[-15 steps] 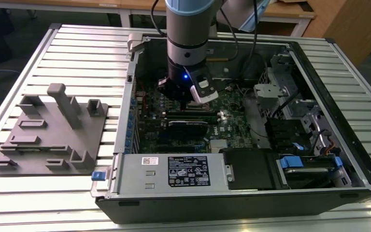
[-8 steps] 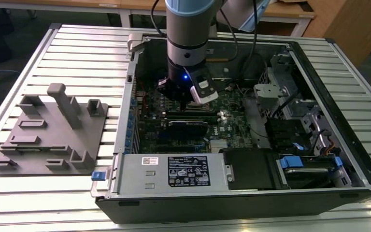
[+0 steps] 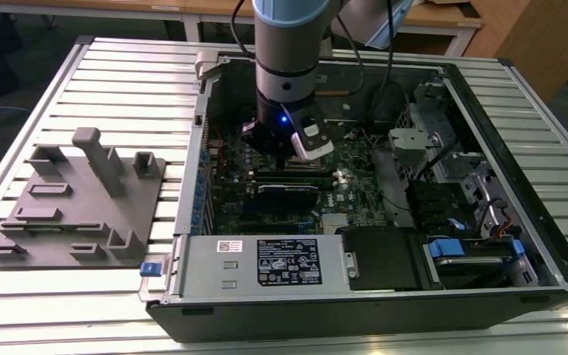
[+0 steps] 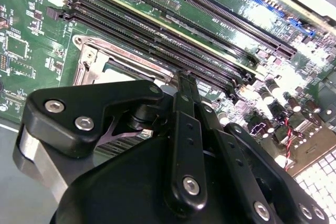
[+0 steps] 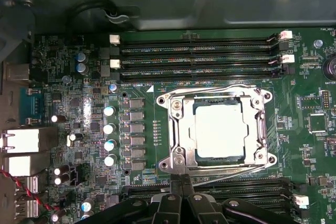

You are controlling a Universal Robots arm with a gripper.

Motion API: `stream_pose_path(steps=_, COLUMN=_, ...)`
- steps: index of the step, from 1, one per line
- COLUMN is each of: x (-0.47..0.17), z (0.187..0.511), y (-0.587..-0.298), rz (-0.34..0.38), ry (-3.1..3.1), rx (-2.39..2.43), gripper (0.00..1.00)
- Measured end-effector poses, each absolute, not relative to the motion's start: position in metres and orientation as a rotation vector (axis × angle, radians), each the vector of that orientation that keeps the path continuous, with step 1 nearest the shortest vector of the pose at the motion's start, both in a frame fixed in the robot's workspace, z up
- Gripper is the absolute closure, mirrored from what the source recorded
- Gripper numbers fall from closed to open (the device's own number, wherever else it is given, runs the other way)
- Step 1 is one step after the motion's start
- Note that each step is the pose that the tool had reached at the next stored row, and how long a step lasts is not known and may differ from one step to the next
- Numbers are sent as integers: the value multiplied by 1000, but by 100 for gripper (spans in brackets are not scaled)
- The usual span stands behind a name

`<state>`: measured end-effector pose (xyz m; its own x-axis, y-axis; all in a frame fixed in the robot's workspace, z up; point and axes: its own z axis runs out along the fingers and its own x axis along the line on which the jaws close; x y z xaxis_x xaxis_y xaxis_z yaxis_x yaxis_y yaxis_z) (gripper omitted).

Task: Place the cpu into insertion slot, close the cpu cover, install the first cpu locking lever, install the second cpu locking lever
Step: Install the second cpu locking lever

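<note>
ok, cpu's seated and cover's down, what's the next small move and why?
Probably press the locking lever beside the gripper toward its catch. In the first wrist view the cpu lies under the closed cpu cover, the shut fingers sit at that lever's edge, and I can't tell it's latched.

Exterior view overlooks the open computer case point(image 3: 383, 296); both wrist views hover close above its motherboard point(image 5: 94, 108).

We see the cpu point(image 5: 219, 129) with a dull pale metal top, the cpu cover point(image 5: 260, 124) of shiny silvery metal, and the gripper point(image 5: 182, 183) in matt black.
</note>
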<state>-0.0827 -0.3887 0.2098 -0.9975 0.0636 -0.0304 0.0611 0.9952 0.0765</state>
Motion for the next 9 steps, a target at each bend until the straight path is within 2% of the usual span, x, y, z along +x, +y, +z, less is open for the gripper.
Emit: stream_pose_path(steps=9, x=-83, z=207, y=-389, rz=117, ry=3105, rx=97, gripper=89)
